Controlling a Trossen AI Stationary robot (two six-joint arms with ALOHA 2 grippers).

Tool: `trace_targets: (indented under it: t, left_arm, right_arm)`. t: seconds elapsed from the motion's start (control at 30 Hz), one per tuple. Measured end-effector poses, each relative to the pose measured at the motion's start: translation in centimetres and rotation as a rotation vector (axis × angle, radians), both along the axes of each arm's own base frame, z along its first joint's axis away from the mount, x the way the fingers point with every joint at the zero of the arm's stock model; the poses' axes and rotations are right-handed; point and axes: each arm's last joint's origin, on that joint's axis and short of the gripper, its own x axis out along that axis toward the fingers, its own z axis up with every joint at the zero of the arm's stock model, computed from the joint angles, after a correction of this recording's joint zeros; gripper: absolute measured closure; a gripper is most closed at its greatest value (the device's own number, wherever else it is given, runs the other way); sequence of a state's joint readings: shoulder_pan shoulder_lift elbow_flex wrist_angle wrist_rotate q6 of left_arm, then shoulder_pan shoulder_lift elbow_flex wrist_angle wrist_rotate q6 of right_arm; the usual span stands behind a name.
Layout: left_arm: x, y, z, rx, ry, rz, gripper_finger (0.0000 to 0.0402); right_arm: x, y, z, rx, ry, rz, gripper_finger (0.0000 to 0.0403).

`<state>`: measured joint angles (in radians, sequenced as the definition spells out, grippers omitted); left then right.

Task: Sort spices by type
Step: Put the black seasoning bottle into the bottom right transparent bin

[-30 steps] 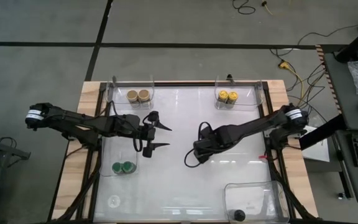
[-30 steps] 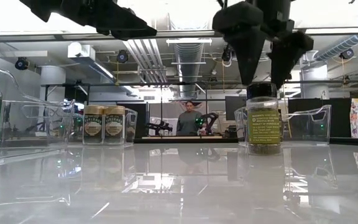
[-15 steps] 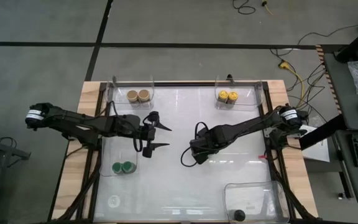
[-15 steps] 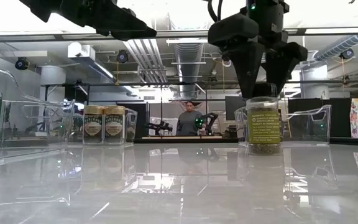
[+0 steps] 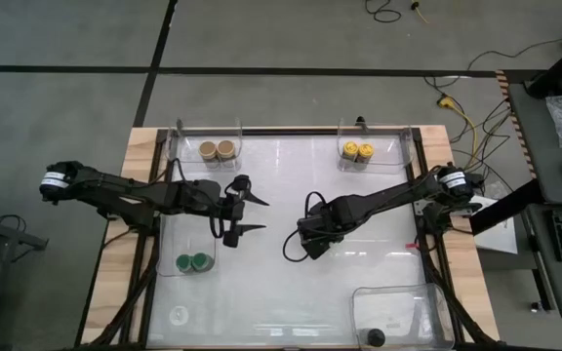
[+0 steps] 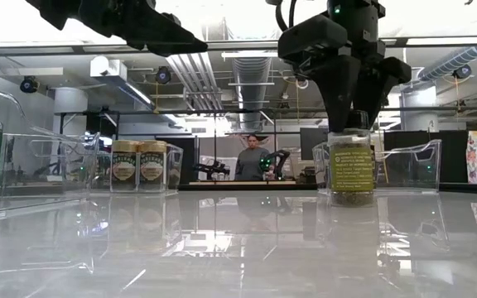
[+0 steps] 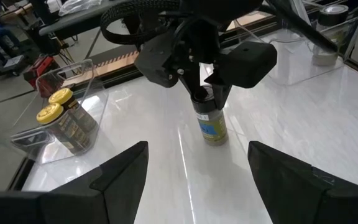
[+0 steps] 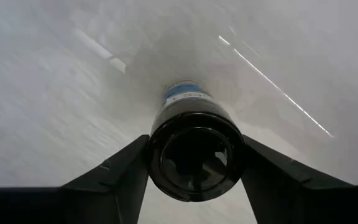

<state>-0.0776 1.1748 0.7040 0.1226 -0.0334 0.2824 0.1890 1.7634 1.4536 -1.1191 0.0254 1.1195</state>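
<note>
A black-lidded spice jar (image 6: 351,170) stands upright on the white table near its middle, also seen in the left wrist view (image 7: 211,124). My right gripper (image 5: 303,246) is directly over it and shut on its lid. My left gripper (image 5: 252,214) hovers open to the jar's left, above the table, touching nothing. Two tan-lidded jars (image 5: 216,149) stand in the far left bin, two yellow-lidded jars (image 5: 357,151) in the far right bin, two green-lidded jars (image 5: 194,261) in the near left bin, and one black-lidded jar (image 5: 376,337) in the near right bin. My right gripper pinches the jar's black lid (image 8: 194,155) between its two fingers (image 8: 126,168), one on each side of the lid's rim. The fingers come from above, pointing down (image 6: 352,124). The jar is upright with its base on the table.
Clear plastic bins sit at the table's four corners, including the near right one (image 5: 408,297). The wide white middle of the table (image 5: 359,263) holds only the jar and both arms. A person stands in the room beyond the far edge (image 6: 253,157).
My right gripper has come down from just above the jar until its fingers stand around the lid, and they have closed in on it. The jar has stayed upright in the same place. My left gripper has kept still.
</note>
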Motion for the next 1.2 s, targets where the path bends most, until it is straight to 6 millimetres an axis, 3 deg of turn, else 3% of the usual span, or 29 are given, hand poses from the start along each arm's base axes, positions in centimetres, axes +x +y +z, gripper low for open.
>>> trace_targets:
  t: [0.23, 0.5, 0.73, 0.87, 1.07, 1.2]
  left_arm:
    - [0.0, 0.0, 0.0, -0.006, 0.001, 0.002, 0.0141]
    - [0.0, 0.0, 0.0, -0.006, 0.005, 0.002, 0.0141]
    - [0.0, 0.0, -0.1, -0.006, 0.006, 0.002, 0.0141]
    - [0.0, 0.0, -0.1, -0.006, 0.006, 0.002, 0.0141]
    - [0.0, -0.1, -0.1, -0.019, 0.009, -0.02, 0.0141]
    - [0.0, -0.1, -0.1, -0.049, 0.012, -0.011, 0.0141]
  right_arm:
    - [0.1, -0.1, -0.2, -0.028, -0.004, -0.01, 0.0174]
    - [0.1, -0.3, -0.2, -0.044, -0.009, -0.023, 0.0197]
    - [0.1, -0.3, -0.2, -0.027, -0.005, -0.004, 0.0184]
    - [0.1, -0.3, -0.1, -0.029, -0.005, 0.028, 0.0204]
    - [0.3, -0.3, 1.8, -0.049, -0.06, 0.334, 0.0205]
    - [0.2, -0.1, 3.8, -0.088, -0.093, 0.665, 0.0203]
